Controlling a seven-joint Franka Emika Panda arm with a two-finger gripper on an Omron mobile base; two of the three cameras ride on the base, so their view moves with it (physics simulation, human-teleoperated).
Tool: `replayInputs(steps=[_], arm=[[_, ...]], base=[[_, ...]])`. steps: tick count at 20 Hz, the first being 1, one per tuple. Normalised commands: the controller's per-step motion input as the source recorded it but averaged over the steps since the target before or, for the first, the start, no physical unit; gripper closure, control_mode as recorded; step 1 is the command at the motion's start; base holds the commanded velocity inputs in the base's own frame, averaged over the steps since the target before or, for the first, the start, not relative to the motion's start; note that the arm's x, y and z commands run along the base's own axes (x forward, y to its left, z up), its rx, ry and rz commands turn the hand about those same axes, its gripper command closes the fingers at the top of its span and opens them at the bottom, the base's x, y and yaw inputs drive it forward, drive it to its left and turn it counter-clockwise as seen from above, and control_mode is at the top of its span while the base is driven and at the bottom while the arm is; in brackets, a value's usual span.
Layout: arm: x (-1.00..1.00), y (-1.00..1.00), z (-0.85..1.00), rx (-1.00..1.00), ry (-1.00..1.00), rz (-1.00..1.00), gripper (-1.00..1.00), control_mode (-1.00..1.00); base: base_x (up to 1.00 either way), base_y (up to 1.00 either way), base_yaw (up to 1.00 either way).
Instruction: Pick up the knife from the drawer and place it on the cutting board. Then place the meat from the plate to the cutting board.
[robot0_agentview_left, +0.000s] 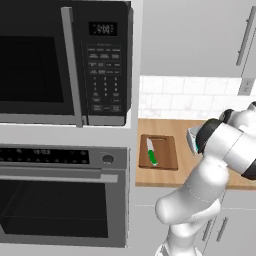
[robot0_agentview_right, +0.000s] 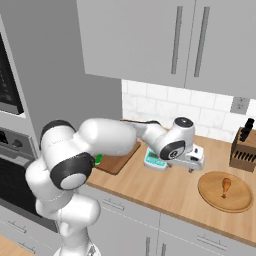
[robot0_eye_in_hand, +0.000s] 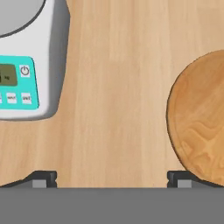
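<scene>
The knife (robot0_agentview_left: 151, 152), green handle and pale blade, lies flat on the dark rectangular cutting board (robot0_agentview_left: 167, 155). The orange-brown drumstick-shaped meat (robot0_agentview_right: 226, 186) rests on the round, rimmed tan plate (robot0_agentview_right: 210, 192). The claw (robot0_eye_in_hand: 112, 178) hangs wide and empty over bare wood-grain counter (robot0_eye_in_hand: 113, 87), between a white kitchen scale (robot0_eye_in_hand: 48, 70) and the plate's edge, the meat just beyond.

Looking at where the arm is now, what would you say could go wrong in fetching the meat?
1. The open gripper hangs over bare counter between the kitchen scale and the plate; carrying the meat back could clip the scale.
2. The meat is small and drumstick-shaped, so it may roll or slip between the fingers.
3. The knife already lies along the cutting board; a careless drop could land on it.
</scene>
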Motion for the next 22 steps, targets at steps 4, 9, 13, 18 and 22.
replayInputs(steps=[4, 9, 13, 18, 22], arm=[[0.0, -0.48, 0.0, 0.0, 0.0, 0.0, -1.0, -1.0], [0.0, -0.55, 0.0, 0.0, 0.0, 0.0, -1.0, -1.0], [0.0, -0.48, 0.0, 0.0, 0.0, 0.0, -1.0, -1.0], [-0.01, -0.53, 0.0, 0.0, -0.02, -0.01, -1.0, -1.0], [0.0, -0.44, 0.0, 0.0, 0.0, -0.01, -1.0, -1.0]], base=[[0.0, 0.0, 0.0], [0.0, 0.0, 0.0], [0.0, 0.0, 0.0], [0.0, 0.0, 0.0], [0.0, 0.0, 0.0]])
